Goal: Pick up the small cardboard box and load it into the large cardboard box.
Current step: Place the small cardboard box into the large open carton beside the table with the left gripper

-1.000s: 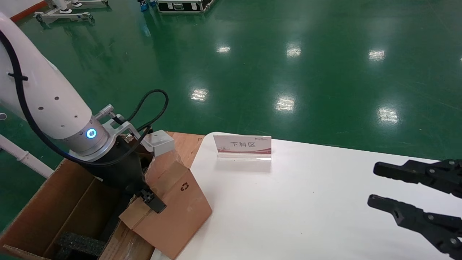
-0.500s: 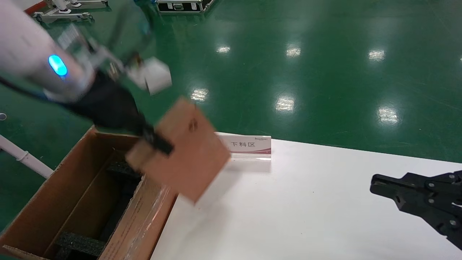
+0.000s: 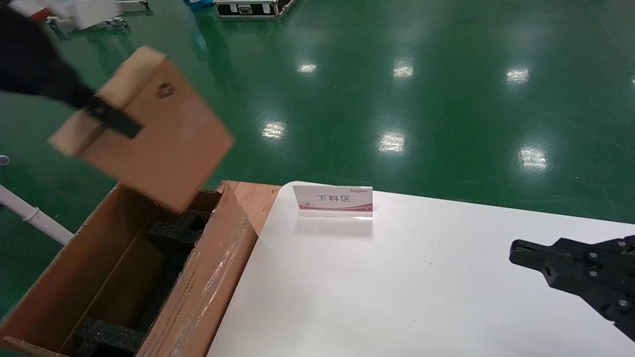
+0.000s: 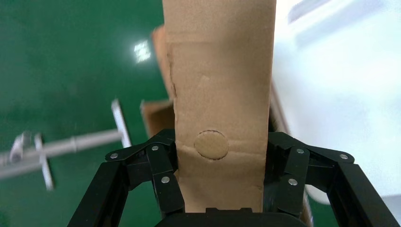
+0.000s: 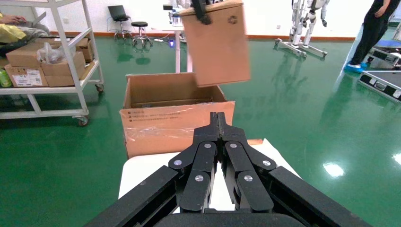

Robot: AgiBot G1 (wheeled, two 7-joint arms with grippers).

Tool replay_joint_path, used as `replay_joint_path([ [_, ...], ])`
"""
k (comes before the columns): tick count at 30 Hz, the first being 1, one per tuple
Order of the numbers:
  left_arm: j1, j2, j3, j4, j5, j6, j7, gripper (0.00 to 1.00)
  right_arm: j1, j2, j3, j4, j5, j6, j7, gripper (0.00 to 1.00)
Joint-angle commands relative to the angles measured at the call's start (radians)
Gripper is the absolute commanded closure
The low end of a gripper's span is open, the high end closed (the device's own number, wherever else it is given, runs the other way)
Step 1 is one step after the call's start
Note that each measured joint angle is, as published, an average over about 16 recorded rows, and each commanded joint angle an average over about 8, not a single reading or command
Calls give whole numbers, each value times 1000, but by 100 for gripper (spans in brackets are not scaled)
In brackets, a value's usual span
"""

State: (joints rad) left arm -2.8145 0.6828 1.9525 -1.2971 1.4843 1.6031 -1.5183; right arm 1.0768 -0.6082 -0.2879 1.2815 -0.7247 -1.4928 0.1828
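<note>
The small cardboard box (image 3: 158,134), plain brown with a recycling mark, hangs tilted in the air above the far end of the large cardboard box (image 3: 208,277). My left gripper (image 3: 106,116) is shut on it at its upper left edge. In the left wrist view the small cardboard box (image 4: 220,85) fills the gap between both fingers (image 4: 163,161) of my left gripper (image 4: 221,142). The large cardboard box (image 5: 175,118) stands open beside the table, with black foam blocks (image 3: 178,230) inside. My right gripper (image 3: 518,248) (image 5: 217,116) is shut and holds nothing, over the table's right side.
A white table (image 3: 397,297) carries a small sign stand (image 3: 332,198) near its far edge. A white pipe frame (image 3: 30,215) stands left of the large box. A shelf cart with cartons (image 5: 47,61) and a standing person (image 5: 378,28) are farther off on the green floor.
My left gripper has carried the small box up and to the left, from the large box's right rim to high above its far end. My right gripper has shut.
</note>
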Motion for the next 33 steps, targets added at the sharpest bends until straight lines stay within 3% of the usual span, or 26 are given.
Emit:
replay_joint_path([
  [1,-60,-7,88,1,-9,1,-6,100,0,0,0,0,0,0,0,100],
  [6,-95,-45,213,-2,-28,-3,-22,100,0,0,0,0,0,0,0,100],
  [14,-80,-118,303,-16,-25,-17,-27,100,0,0,-1,0,1,0,0,100],
  [22,-48,-197,338,-33,-8,-40,-34,100,0,1,-1,0,1,1,-1,3],
  [23,-44,-206,339,-34,-5,-43,-36,100,0,1,-2,0,1,1,-1,0],
  [33,0,-267,341,-42,47,-79,-43,100,0,1,-2,0,1,1,-1,0],
])
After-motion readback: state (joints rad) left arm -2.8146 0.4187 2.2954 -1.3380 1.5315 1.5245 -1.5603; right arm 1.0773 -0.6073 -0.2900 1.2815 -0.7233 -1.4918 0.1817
